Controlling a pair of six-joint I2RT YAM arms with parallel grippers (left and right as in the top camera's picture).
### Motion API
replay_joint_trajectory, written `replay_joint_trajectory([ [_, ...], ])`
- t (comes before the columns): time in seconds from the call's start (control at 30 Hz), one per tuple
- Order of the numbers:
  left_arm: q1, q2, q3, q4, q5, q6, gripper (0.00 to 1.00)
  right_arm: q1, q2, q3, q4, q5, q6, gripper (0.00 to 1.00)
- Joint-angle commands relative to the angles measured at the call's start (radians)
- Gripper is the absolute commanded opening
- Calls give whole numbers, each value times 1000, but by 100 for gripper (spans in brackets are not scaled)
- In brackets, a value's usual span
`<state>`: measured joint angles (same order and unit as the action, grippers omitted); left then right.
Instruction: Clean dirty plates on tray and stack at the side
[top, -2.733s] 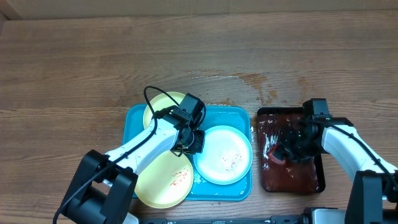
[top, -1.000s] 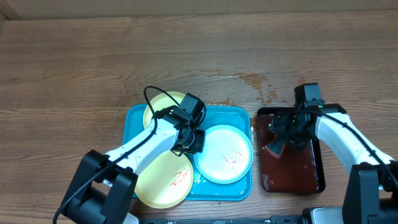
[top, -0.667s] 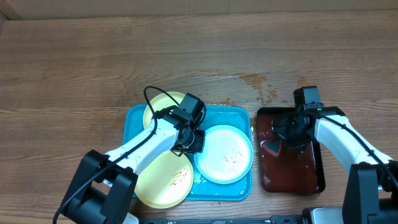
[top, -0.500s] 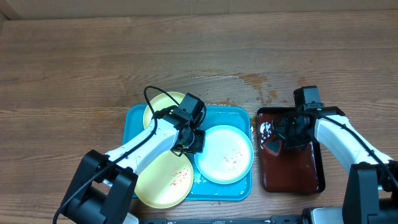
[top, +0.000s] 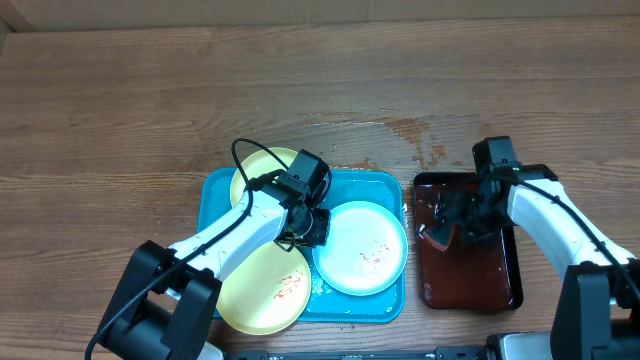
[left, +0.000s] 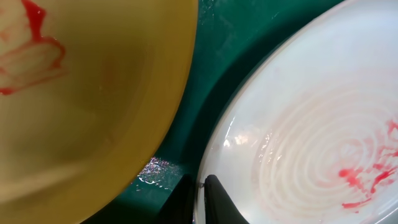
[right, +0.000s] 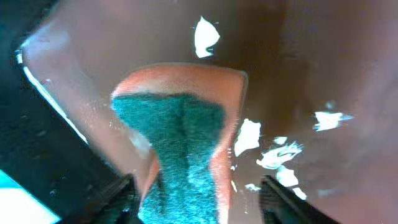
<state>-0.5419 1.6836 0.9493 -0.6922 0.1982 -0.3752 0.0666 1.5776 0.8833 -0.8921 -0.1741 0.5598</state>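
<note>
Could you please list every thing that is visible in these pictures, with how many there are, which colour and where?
table: one, brown wood, under everything
wet patch: one, shiny, on the table behind the trays
tray: one, turquoise-blue, front middle
yellow-green plates: two, one at the tray's back left, one with red smears overhanging its front left
mint plate: one, pale mint, red smears, right half of the tray
small tray: one, dark red-brown, wet, right of the tray
sponge: one, orange with green scouring face, over the small tray
left gripper: one, black, at the mint plate's left rim
right gripper: one, black, open around the sponge
</note>
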Motion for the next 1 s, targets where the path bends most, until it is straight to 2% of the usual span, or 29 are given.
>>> replay_joint_trajectory([
  [0.0,-2,5,-5,-2,13,-6,9,16,-8,23,-4,-29,-6,63],
  [0.07,-2,5,-5,-2,12,-5,10,22,-8,21,-3,-29,-1,69],
  [0.17,-2,5,-5,-3,12,-5,9,23,-8,21,2,-29,11,70],
  [0.4,-2,5,-5,-3,13,-6,10,23,-8,19,46,-29,17,58],
  [0.47,-2,5,-5,-3,13,-6,10,23,-8,19,56,-28,17,52],
  [0.6,-2,5,-5,-3,13,-6,10,23,-8,19,63,-27,17,51],
  [0.7,-2,5,-5,-3,12,-6,10,23,-8,18,65,-21,17,46],
  [0.83,-2,5,-5,-6,13,-6,9,23,-8,-6,80,-21,17,46],
  [0.97,-2,5,-5,-7,13,-6,7,23,-8,-49,114,-21,21,40],
])
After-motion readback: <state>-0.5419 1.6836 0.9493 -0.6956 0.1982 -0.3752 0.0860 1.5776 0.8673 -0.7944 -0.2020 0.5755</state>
